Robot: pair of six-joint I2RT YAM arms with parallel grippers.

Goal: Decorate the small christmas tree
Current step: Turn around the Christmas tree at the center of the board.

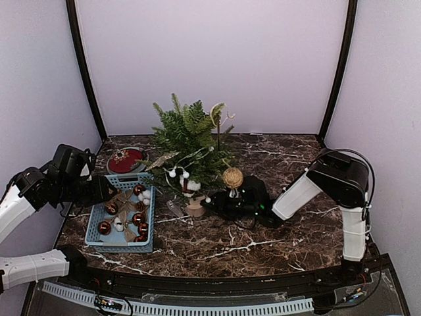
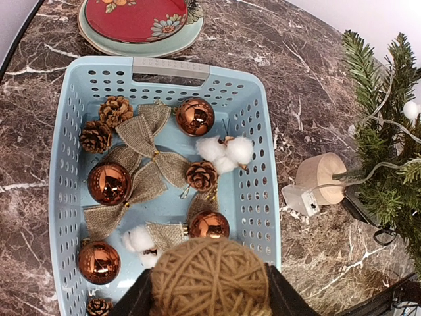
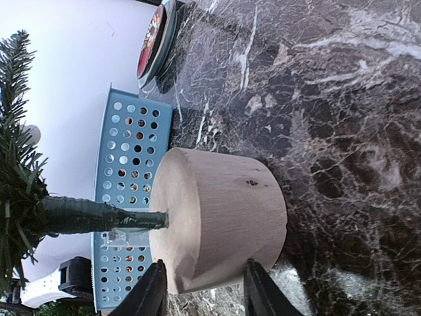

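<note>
At table (image 1: pixel 276 230) centre, just right of the blue basket (image 2: pixel 59 197), your small christmas tree (image 1: pixel 187 141) stands upright: long axis vertical, tip up, wooden base (image 3: pixel 223 217) down on the table. Your right gripper (image 3: pixel 204 293) is right beside that base, not clamped on it. Your left gripper (image 2: pixel 210 306) grips 1 twine ball (image 2: pixel 210 276) above the basket.

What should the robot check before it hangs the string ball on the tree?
1. String ball gripped in the left claw: ok.
2. Ball lifted above the basket, not touching the ornaments inside: ok.
3. Tree standing upright: ok.
4. Right claw clamped on the wooden base to steady it: no, only beside it.
5. A free branch picked for the ball: cannot tell.
</note>
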